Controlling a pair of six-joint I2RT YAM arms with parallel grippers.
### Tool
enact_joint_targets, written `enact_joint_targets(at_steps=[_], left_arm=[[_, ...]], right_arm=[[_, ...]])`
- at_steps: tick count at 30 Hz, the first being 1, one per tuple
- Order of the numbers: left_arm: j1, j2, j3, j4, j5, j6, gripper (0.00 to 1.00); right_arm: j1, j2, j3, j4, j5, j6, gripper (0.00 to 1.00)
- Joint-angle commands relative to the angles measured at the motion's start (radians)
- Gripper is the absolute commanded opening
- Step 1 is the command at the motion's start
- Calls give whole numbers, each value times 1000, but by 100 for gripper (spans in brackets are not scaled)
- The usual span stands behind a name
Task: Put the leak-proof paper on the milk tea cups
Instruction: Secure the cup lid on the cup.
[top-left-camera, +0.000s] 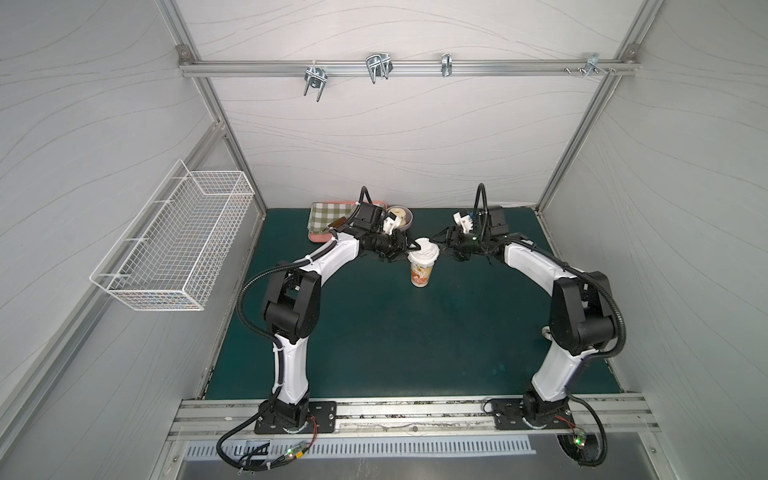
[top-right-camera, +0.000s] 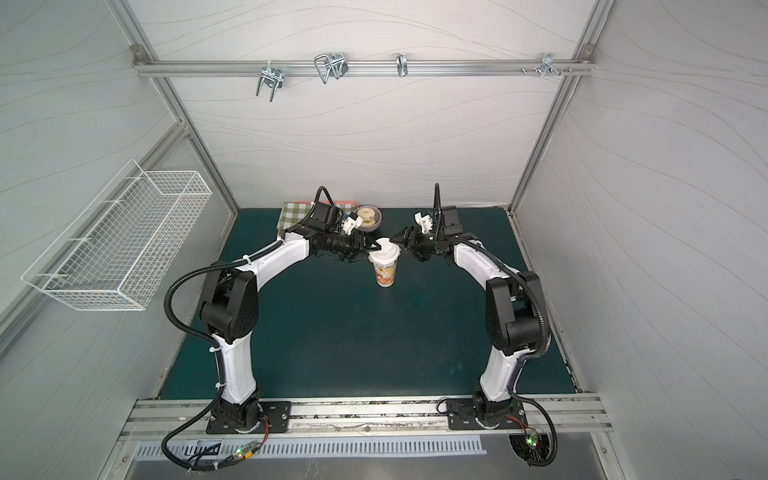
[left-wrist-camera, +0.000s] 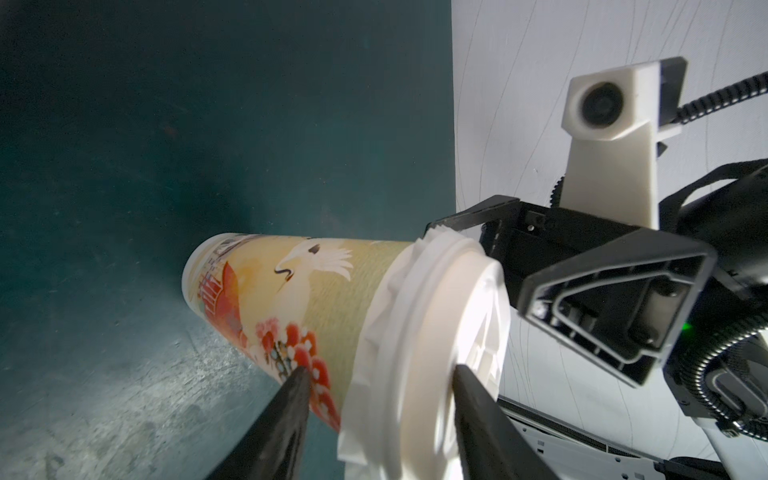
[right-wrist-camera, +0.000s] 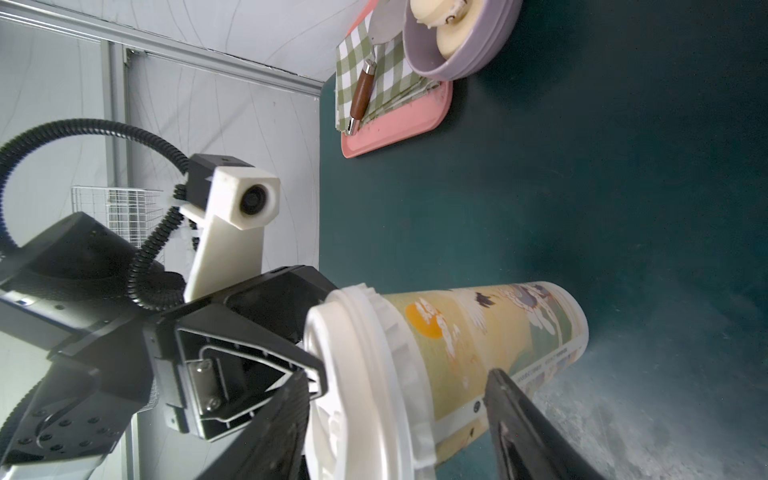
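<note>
Paper shows only as a frill: the leak-proof paper, thin and greyish white, lies trapped under the white lid and over the mouth of the milk tea cup. Its crinkled, scalloped edge sticks out below the lid's rim on every side I can see and droops a little way down the cup's wall, pleated and uneven. The cup stands upright on the green counter, right between my two sets of fingers. It is tall and tapered, cream, with a white crane, red-orange blossoms and an orange sun on its side, and a strip of small dark lettering. My left fingers are apart and straddle the top of the cup from one side, one tip over the lid's top face, the other beside the wall just under the frill. My right fingers stand the same way from the opposite side, apart, one tip above the lid and one by the wall below the frill. Whether any tip presses on lid or cup I cannot tell. Beyond my left fingers sits a lilac bowl, close against a pink tray that carries a green checked cloth with a wooden-handled tool on it.
</note>
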Motion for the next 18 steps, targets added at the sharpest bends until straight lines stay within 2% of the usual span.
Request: enact_joint_targets(at_steps=[1,11,18], left_arm=[[-10,16,13,-72,-23,23,56],[-11,18,13,-75,-23,23,56],[-11,15,7,-75,-24,26,56]], right_arm=[[-4,41,40,-29,-13,11,69],[6,118,75,-33,-29,17,67],[2,126,-4,-26,-1,16,63]])
